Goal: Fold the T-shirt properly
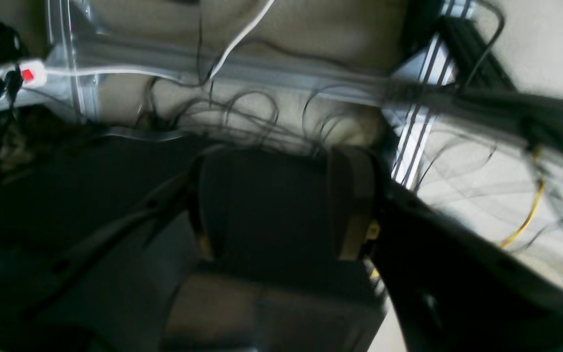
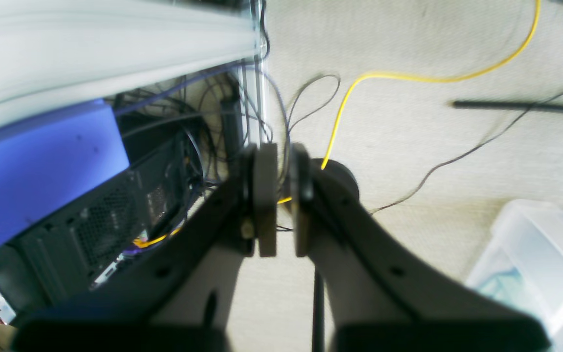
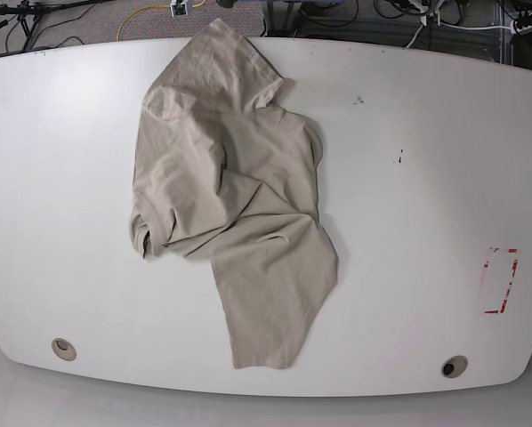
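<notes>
The beige T-shirt (image 3: 230, 205) lies crumpled and partly folded over itself on the white table (image 3: 408, 222), left of centre, reaching from the far edge almost to the near edge. Neither gripper shows in the base view. In the left wrist view, which is blurred, my left gripper (image 1: 281, 205) is open and away from the shirt, above the floor and cables. In the right wrist view my right gripper (image 2: 283, 200) has its pads (image 2: 265, 195) almost together with a narrow gap, empty, above the carpet. The shirt is in neither wrist view.
A red tape marking (image 3: 500, 280) is on the table's right side. Two round holes (image 3: 63, 348) (image 3: 454, 366) sit near the front edge. On the floor are a yellow cable (image 2: 408, 78), a computer case (image 2: 105, 225), a clear plastic box (image 2: 535, 264) and a power strip (image 1: 8, 80).
</notes>
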